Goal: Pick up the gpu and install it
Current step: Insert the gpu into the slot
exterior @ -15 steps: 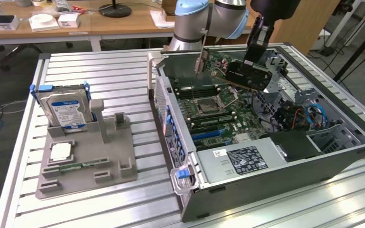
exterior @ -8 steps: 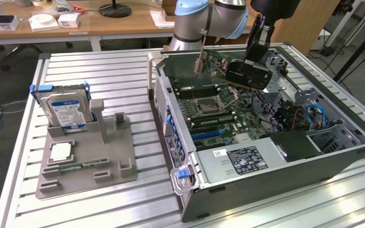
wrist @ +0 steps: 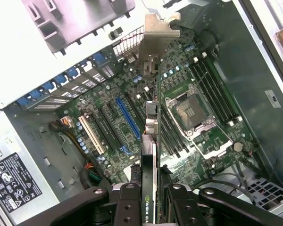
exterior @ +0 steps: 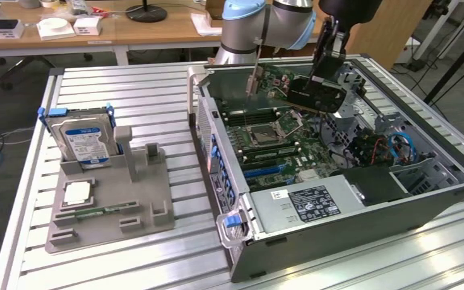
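Observation:
The gpu (exterior: 277, 83) hangs over the open computer case (exterior: 353, 232), above the motherboard (exterior: 268, 142). Its silver end bracket (exterior: 253, 77) points toward the case's rear wall. My gripper (exterior: 319, 95) is shut on the card's black heatsink end. In the wrist view the gpu (wrist: 150, 141) appears edge-on, running from between my fingers (wrist: 127, 202) to the bracket (wrist: 158, 33). It hovers beside the blue expansion slot (wrist: 128, 118), apart from the board.
A CPU socket (wrist: 191, 110) and memory slots (wrist: 212, 92) lie beside the card's line. The power supply (exterior: 313, 202) fills the case's near corner. On the exterior view's left, a grey fixture (exterior: 135, 202) holds a hard drive (exterior: 85, 142) and a memory stick (exterior: 95, 212).

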You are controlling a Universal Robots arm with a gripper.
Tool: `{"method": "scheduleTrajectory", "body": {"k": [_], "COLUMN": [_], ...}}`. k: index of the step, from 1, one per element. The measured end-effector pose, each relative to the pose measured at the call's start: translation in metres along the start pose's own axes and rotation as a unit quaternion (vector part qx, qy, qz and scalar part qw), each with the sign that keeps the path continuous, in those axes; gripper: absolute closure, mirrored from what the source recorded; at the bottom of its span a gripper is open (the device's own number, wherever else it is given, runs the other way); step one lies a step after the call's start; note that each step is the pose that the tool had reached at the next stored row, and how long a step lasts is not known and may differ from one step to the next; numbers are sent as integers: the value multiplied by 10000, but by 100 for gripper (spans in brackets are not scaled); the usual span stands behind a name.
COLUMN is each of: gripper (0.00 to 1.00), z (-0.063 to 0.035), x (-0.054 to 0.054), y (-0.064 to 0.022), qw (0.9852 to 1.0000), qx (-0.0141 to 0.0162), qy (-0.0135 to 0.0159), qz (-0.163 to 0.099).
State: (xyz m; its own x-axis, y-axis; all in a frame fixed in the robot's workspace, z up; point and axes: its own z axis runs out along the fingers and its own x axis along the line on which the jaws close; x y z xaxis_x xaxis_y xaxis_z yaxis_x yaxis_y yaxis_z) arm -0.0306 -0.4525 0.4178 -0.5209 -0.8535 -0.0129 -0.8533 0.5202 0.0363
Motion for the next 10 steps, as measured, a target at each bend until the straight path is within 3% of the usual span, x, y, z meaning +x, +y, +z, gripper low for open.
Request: {"method": "scheduleTrajectory", "body": {"k": [10], "gripper": [74], "z": [-16], "x": [0], "y": [0], "qw": [9994], "qx": [-4], "qy": [13], "qz": [-353]}}
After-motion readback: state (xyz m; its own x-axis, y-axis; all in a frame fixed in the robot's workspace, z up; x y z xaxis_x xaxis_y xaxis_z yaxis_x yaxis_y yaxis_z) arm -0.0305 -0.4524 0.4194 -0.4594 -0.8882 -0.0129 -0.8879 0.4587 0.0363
